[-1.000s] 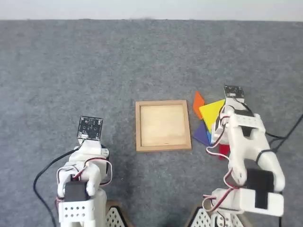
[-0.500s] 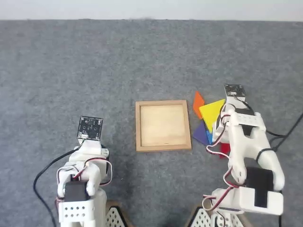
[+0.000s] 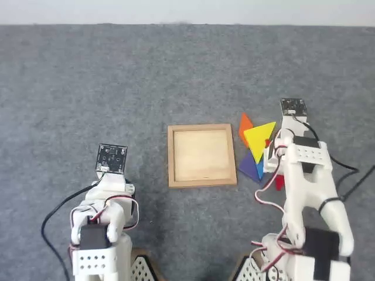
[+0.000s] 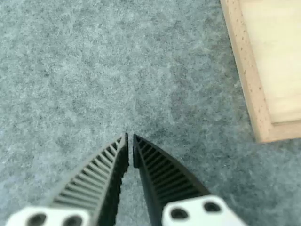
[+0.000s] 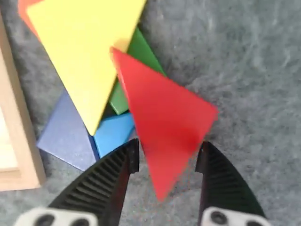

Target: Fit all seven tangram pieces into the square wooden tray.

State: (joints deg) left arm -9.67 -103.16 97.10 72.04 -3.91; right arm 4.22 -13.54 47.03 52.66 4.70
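Note:
The square wooden tray [image 3: 202,126] lies at the table's middle with nothing in it; its rim [image 4: 244,75] also shows in the left wrist view. The pieces are heaped just right of the tray: a yellow triangle [image 3: 259,137] over an orange piece [image 3: 245,126], a dark blue piece [image 3: 248,167] and a light blue one [image 3: 259,170]. In the right wrist view a red triangle [image 5: 164,113] sits between my right gripper's [image 5: 168,142] fingers, which touch its two edges; its far corner overlaps the yellow triangle [image 5: 84,52] and a green piece [image 5: 136,70]. My left gripper [image 4: 130,137] is shut over bare carpet, left of the tray.
Grey carpet covers the table all around. The tray's right rim [image 5: 14,141] runs close beside the dark blue piece [image 5: 66,136]. Cables trail from both arm bases at the near edge.
My right arm has stretched a little farther from its base, and the red triangle and yellow triangle have shifted slightly with it. The left arm has kept still.

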